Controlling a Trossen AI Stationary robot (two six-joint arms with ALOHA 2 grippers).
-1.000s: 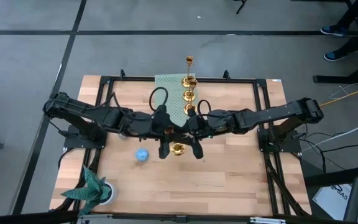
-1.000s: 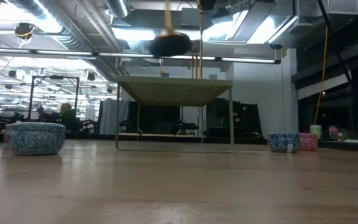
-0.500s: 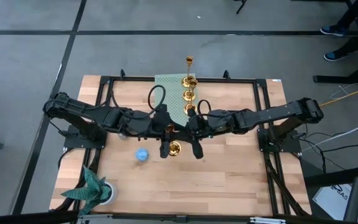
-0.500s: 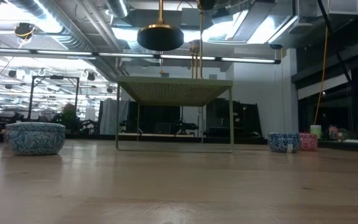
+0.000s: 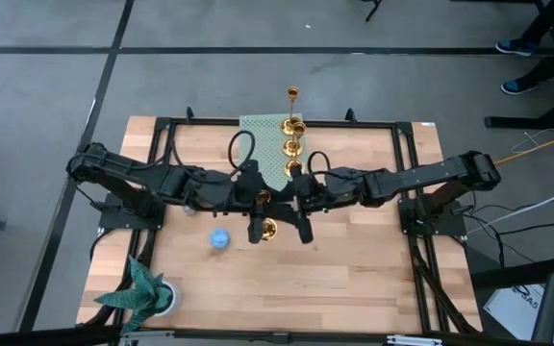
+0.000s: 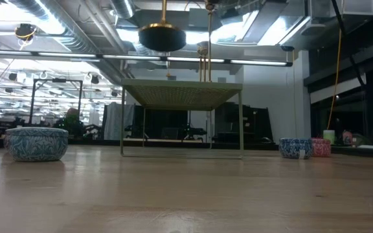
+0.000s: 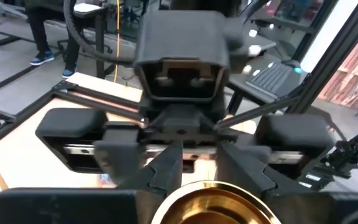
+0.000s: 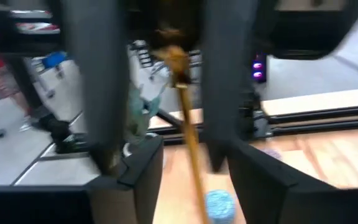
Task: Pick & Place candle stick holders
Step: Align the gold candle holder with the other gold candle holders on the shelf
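Much is sitting cut off: from table height only the flared round base of the brass candle stick holder [image 6: 162, 35] is showing, hanging above the wood. The left gripper [image 5: 256, 231] is clenching its thin stem over the table's middle. The right gripper [image 5: 304, 231] is standing released just beside it.

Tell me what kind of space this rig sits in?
Probably an open lab or workshop. The low view shows exposed ceiling ducts and strip lights; the high view shows a light wooden table in a black metal frame on grey concrete floor.
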